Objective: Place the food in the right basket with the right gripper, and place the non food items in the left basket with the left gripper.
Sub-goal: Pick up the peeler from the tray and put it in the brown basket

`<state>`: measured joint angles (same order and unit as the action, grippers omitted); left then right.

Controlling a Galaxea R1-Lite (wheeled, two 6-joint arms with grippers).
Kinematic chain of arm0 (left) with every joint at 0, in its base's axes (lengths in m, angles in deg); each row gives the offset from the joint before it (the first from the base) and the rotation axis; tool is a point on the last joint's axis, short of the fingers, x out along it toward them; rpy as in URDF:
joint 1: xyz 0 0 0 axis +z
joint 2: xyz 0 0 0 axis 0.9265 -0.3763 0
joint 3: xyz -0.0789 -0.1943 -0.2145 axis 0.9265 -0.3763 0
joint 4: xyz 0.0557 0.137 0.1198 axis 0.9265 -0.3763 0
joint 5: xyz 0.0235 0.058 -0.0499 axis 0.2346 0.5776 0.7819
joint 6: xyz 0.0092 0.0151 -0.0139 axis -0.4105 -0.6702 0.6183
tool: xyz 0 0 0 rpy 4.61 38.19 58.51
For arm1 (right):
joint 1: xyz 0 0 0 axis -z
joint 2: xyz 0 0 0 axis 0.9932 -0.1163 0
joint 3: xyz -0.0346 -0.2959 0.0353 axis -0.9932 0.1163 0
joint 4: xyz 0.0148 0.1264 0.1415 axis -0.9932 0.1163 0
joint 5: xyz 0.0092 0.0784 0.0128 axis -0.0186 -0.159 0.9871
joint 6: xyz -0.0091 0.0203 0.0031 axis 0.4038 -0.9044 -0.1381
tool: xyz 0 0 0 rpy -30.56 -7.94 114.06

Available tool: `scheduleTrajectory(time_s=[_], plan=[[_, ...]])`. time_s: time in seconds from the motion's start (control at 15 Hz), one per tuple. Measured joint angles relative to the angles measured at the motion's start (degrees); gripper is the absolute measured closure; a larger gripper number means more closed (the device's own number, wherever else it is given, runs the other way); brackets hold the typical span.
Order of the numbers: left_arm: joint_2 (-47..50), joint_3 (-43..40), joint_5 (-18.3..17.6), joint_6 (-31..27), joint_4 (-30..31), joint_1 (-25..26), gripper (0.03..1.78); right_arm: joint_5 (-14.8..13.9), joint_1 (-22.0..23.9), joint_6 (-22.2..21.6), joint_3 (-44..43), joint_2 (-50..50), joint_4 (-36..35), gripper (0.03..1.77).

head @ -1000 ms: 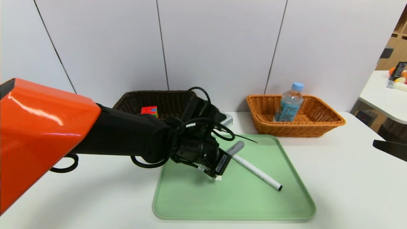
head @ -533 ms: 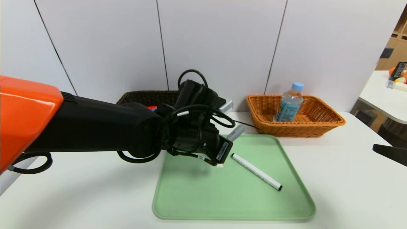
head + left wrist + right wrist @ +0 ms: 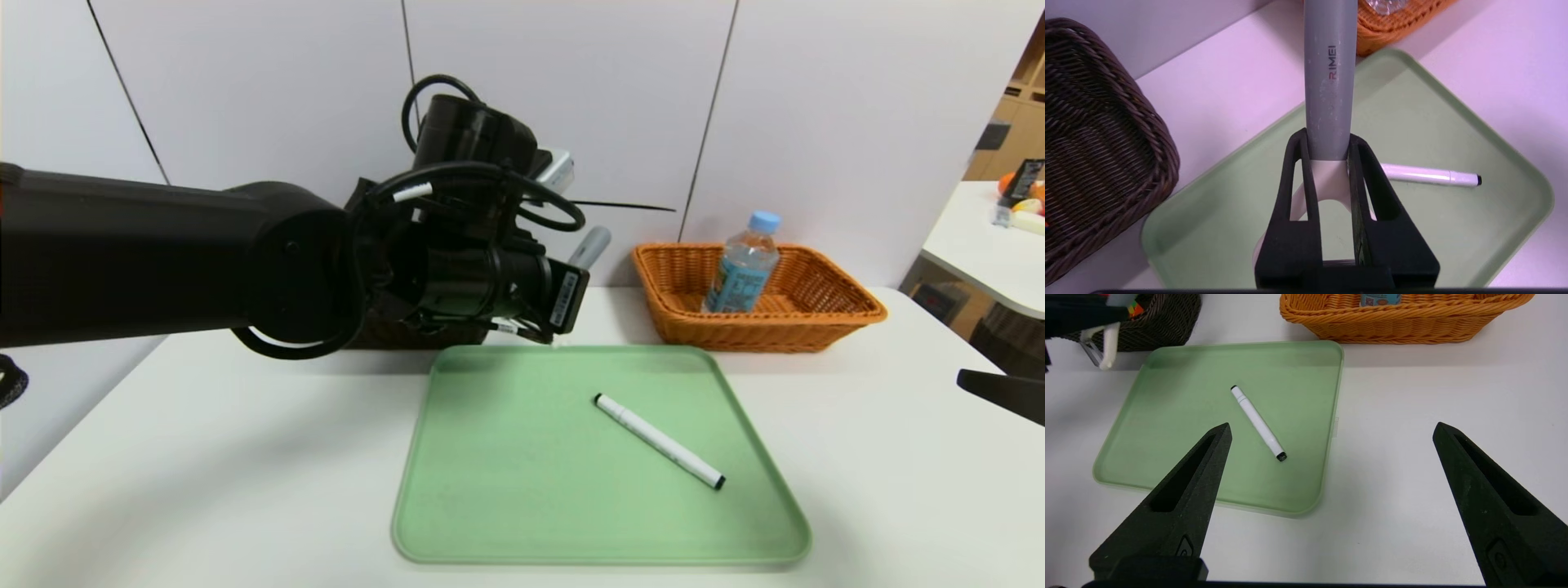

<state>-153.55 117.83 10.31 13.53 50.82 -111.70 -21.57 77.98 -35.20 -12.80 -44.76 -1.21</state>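
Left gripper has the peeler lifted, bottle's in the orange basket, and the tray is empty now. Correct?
Not quite: the tray isn't empty. The marker lies on it, as the head view shows. The rest holds: the left gripper is shut on the peeler, raised above the tray, and the bottle stands in the orange basket.

Peeler [image 3: 1329, 81]: matt grey plastic handle, speckled, glossy white plastic head. Left basket [image 3: 1098, 134] dark brown woven wicker, rough; right basket [image 3: 804, 306] orange-tan wicker. Tray [image 3: 531, 490] smooth matt green plastic. Marker [image 3: 658, 441] glossy white plastic. Bottle [image 3: 741, 265] clear plastic. Table [image 3: 898, 474] smooth white.
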Motion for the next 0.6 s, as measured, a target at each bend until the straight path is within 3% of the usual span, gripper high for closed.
scheduleTrajectory(time_s=[0.2,0.6], plan=[[-0.68,4.27,2.41,1.68,-2.96,2.77,1.56,0.09,0.07,-0.06,0.13,-0.05,0.0,0.1],[-5.88,7.85,7.96,10.25,-3.29,11.03,1.56,0.02,0.17,-0.11,1.1,-0.22,-0.01,0.1]])
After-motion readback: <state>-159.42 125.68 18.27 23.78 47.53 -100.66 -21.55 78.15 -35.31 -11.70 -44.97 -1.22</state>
